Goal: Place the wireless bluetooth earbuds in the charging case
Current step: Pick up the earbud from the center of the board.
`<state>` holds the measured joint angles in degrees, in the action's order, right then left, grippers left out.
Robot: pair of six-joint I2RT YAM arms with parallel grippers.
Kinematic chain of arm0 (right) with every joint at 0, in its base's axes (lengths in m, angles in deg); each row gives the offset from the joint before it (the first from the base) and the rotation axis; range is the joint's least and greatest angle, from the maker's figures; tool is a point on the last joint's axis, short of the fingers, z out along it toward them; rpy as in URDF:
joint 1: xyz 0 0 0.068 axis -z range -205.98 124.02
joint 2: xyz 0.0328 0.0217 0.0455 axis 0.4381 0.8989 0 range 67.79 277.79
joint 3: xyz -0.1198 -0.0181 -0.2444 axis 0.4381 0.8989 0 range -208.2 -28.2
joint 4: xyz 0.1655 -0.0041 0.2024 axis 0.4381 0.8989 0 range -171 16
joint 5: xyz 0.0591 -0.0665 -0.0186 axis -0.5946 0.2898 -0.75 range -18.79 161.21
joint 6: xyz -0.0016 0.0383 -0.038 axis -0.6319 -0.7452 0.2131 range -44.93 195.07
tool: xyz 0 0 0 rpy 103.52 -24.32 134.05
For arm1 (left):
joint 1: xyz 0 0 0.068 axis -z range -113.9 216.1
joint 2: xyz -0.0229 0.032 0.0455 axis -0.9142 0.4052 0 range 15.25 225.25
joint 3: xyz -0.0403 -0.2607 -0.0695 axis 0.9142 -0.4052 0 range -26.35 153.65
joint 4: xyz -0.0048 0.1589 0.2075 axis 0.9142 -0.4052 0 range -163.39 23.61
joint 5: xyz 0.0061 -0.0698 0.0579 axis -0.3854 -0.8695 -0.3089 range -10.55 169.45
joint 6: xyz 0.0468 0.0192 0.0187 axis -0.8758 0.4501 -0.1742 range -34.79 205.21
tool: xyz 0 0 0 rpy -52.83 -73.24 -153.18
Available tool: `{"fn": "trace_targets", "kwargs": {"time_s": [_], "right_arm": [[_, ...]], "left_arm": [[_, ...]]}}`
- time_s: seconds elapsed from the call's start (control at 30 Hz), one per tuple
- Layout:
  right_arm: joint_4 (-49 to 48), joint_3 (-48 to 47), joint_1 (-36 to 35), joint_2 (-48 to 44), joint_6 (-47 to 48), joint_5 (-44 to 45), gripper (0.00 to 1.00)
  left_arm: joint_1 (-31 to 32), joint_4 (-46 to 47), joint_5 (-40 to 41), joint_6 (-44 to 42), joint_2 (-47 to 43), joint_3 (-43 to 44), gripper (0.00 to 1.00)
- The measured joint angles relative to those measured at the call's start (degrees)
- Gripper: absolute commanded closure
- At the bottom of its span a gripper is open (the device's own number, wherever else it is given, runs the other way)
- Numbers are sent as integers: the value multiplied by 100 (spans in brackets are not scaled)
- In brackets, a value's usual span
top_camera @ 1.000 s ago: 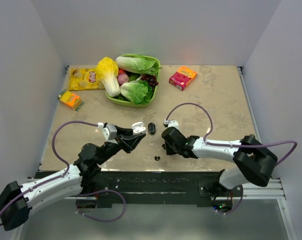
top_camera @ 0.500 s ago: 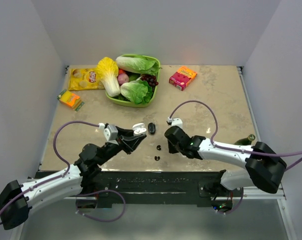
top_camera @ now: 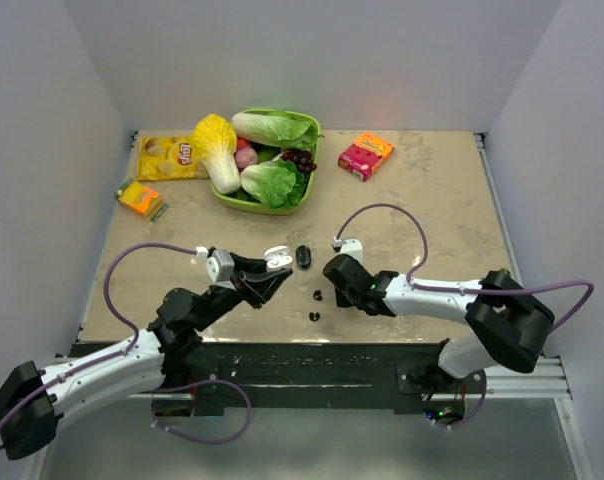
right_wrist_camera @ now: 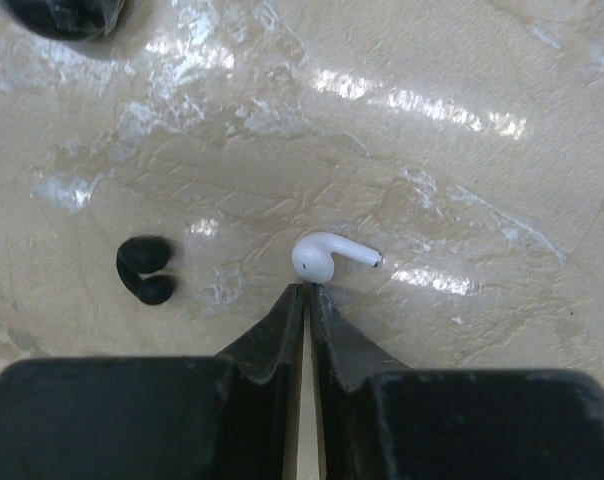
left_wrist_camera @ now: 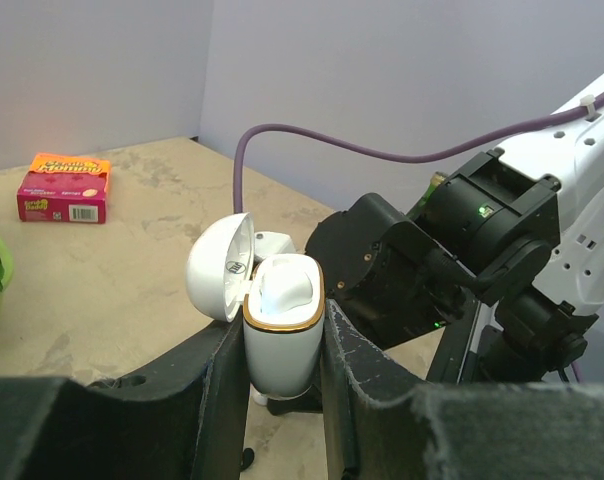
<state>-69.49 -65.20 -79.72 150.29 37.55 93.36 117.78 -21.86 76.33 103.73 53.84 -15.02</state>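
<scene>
My left gripper (top_camera: 272, 268) is shut on the white charging case (top_camera: 276, 258) and holds it upright above the table with its lid open. In the left wrist view the case (left_wrist_camera: 280, 350) sits between the two fingers, and the gripper (left_wrist_camera: 282, 322) is closed on its sides. Two tiny black earbuds (top_camera: 317, 295) (top_camera: 313, 316) lie on the table between the arms. My right gripper (top_camera: 334, 291) is down at the table, shut and empty (right_wrist_camera: 308, 290). Its tips touch a small white stemmed earbud (right_wrist_camera: 327, 255). One black earbud (right_wrist_camera: 147, 270) lies to its left.
A black oval object (top_camera: 303, 256) lies beside the case. A green basket (top_camera: 234, 199) of vegetables, a yellow chips bag (top_camera: 170, 157), an orange packet (top_camera: 140, 198) and a red box (top_camera: 366, 155) are at the back of the table.
My right arm swung its elbow outward and came back; its gripper sits slightly right of where it was, uncovering the upper black earbud. The left gripper held still with the case.
</scene>
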Motion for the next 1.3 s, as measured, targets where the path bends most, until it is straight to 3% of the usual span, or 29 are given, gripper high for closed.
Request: {"fn": "trace_targets", "kwargs": {"time_s": [0.27, 0.67, 0.8, 0.97, 1.13, 1.3], "right_arm": [[-313, -205, 382, 339, 17, 92, 92], [-1003, -1073, 1515, 1379, 136, -238, 92], [-1209, -1346, 1735, 1655, 297, -361, 79], [-1161, -1040, 1694, 1222, 546, -579, 73], [-1073, -540, 1644, 278, 603, -728, 78], [-1220, 2, 1591, 4, 592, -994, 80]], "left_arm": [[15, -4, 37, -4, 0, 0, 100], [15, -7, 61, -7, -2, 0, 100], [15, -37, 63, -9, -4, 0, 100], [15, -79, 63, -7, -24, 0, 100], [22, -81, 61, -7, -22, 0, 100], [24, 61, 50, 4, 142, -31, 100]]}}
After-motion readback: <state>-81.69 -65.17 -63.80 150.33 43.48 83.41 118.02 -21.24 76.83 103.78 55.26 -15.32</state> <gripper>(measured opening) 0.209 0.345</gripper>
